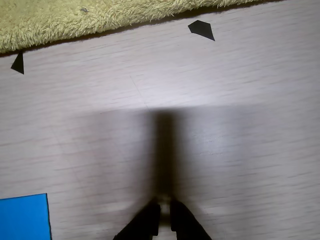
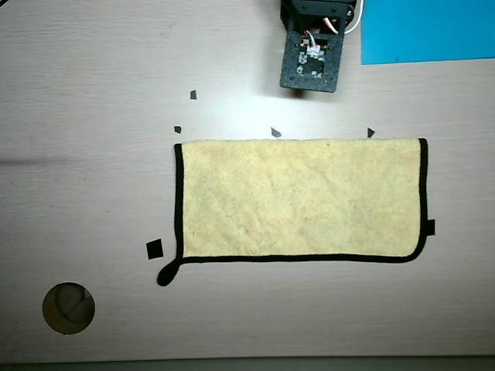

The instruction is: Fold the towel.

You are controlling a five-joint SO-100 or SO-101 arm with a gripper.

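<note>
The towel (image 2: pixel 302 199) lies flat on the table (image 2: pixel 93 154), long axis running left-right in the overhead view — its near long edge just ahead of the gripper (image 1: pixel 165 202), whose jaws are closed on nothing

The pale wood-grain table (image 2: pixel 93 116) carries a pale yellow fuzzy rectangular towel (image 2: pixel 302 197) with black edging, lying flat, its small black loop tab (image 2: pixel 166 274) at the lower left corner in the overhead view. Several small black tape marks (image 2: pixel 155 249) lie around it. A blue sheet (image 2: pixel 425 31) lies at the upper right corner. A round hole (image 2: pixel 68 308) is at the lower left.
</note>
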